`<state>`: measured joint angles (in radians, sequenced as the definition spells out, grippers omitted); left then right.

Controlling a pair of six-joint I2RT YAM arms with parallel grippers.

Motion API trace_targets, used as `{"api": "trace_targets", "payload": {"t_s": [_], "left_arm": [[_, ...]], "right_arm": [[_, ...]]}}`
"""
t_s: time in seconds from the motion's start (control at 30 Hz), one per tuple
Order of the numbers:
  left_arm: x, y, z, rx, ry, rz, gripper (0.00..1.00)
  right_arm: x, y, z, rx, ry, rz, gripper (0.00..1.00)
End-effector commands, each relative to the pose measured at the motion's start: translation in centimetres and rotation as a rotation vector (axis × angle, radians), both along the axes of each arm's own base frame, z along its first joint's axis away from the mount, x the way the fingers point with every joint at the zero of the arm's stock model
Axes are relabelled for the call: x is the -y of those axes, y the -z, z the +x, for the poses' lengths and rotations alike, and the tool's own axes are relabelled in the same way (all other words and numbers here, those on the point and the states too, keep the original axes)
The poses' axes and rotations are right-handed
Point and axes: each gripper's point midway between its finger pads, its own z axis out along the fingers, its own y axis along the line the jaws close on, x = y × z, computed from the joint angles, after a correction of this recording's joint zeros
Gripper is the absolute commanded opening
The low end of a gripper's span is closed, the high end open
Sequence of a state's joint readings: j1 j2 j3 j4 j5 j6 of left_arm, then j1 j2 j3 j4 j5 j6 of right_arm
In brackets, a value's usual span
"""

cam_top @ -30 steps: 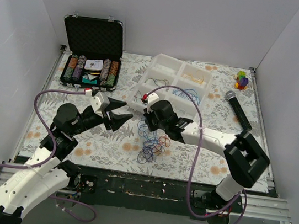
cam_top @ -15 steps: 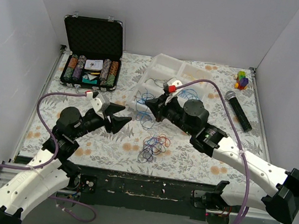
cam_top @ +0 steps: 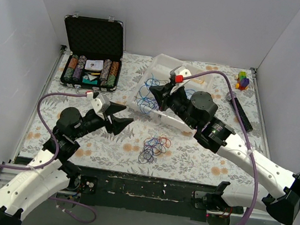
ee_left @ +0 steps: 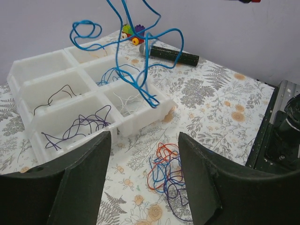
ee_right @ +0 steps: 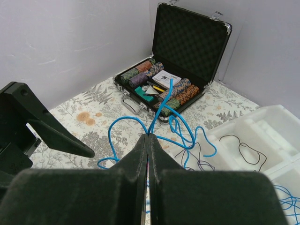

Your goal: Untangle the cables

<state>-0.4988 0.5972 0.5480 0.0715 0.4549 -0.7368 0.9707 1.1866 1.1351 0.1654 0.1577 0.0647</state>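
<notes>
blue cable [ee_right: 161,107] pinched in right gripper [ee_right: 148,137], hanging above white tray [ee_left: 140,120]

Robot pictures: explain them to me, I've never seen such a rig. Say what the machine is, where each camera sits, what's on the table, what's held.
Two robot arms are bolted at the near edge of a flowered table. The wide picture looks down from above and behind them; the other two come from wrist cameras. On it lie a tangle of coloured cables, a white tray, an open poker-chip case, a microphone and toy blocks. The left arm's fingers are open and empty. The right arm's fingers are pinched shut on a blue cable, hanging in the air near the tray.
</notes>
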Motion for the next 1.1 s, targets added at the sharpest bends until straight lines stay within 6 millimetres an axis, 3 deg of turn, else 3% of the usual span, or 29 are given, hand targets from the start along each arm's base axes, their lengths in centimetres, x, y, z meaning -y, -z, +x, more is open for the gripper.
{"api": "trace_targets", "payload": {"t_s": [0.0,0.13,0.27,0.33,0.57,0.8,0.97,1.03,1.07], "left_arm": [[-0.3,-1.8,0.7,0.058,-0.033,-0.035,0.6],[-0.2,-1.7,1.1,0.055,-0.043,-0.038,0.61],[0.9,-2.3,-0.6,0.052,0.071,-0.054,0.63],[1.2,-2.6,-1.0,0.044,0.098,-0.068,0.69],[-0.1,-3.8,1.6,0.136,-0.049,-0.062,0.76],[0.5,-4.6,1.7,0.179,-0.016,-0.067,0.82],[1.8,-3.6,1.2,0.192,0.08,-0.017,0.7],[2.0,-3.2,1.4,0.19,0.091,0.002,0.53],[2.1,-3.1,1.4,0.194,0.093,0.014,0.38]], "right_arm": [[-0.2,-1.2,0.0,0.01,-0.001,0.036,0.01],[0.1,-1.8,0.0,0.015,0.005,0.044,0.01],[0.2,-2.2,-0.2,0.016,-0.003,0.048,0.01],[0.0,-2.0,-0.3,0.007,-0.009,0.047,0.01],[-1.0,-0.4,-1.2,-0.043,-0.074,0.051,0.01],[-2.3,0.9,-2.2,-0.093,-0.153,0.051,0.01],[-3.2,1.8,-3.3,-0.125,-0.219,0.048,0.01],[-3.3,2.4,-3.5,-0.142,-0.228,0.04,0.01],[-3.3,2.8,-3.5,-0.153,-0.222,0.034,0.01]]}}
